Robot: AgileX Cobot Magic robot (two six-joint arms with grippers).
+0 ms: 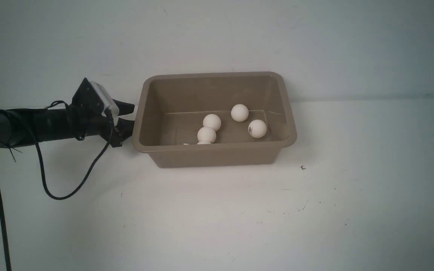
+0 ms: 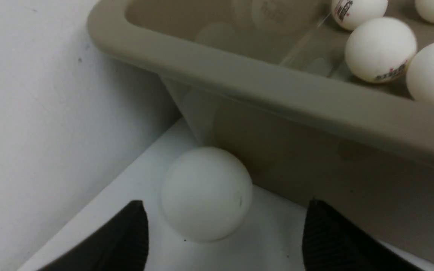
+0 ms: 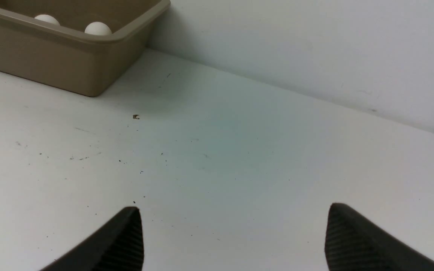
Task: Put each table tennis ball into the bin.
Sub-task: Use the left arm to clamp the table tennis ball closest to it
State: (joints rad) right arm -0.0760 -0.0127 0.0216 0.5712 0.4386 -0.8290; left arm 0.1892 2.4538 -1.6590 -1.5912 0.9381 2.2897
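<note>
The taupe bin point(image 1: 217, 149) stands at the middle of the table, against the back wall. Several white table tennis balls lie inside it, among them one point(image 1: 212, 122) near the centre and one with a dark logo point(image 1: 257, 128). My left gripper point(image 1: 127, 118) reaches in low at the bin's left end. In the left wrist view another table tennis ball point(image 2: 205, 194) rests on the table against the bin's outer wall point(image 2: 315, 158). The left gripper point(image 2: 225, 203) stands open just short of it, neither finger touching. My right gripper point(image 3: 234, 207) is open and empty above bare table.
A black cable point(image 1: 66, 188) droops from the left arm onto the table. The back wall point(image 1: 217, 37) rises directly behind the bin. In the right wrist view the bin's corner point(image 3: 89, 71) sits well ahead, with a small dark speck point(image 3: 136, 117) on the table.
</note>
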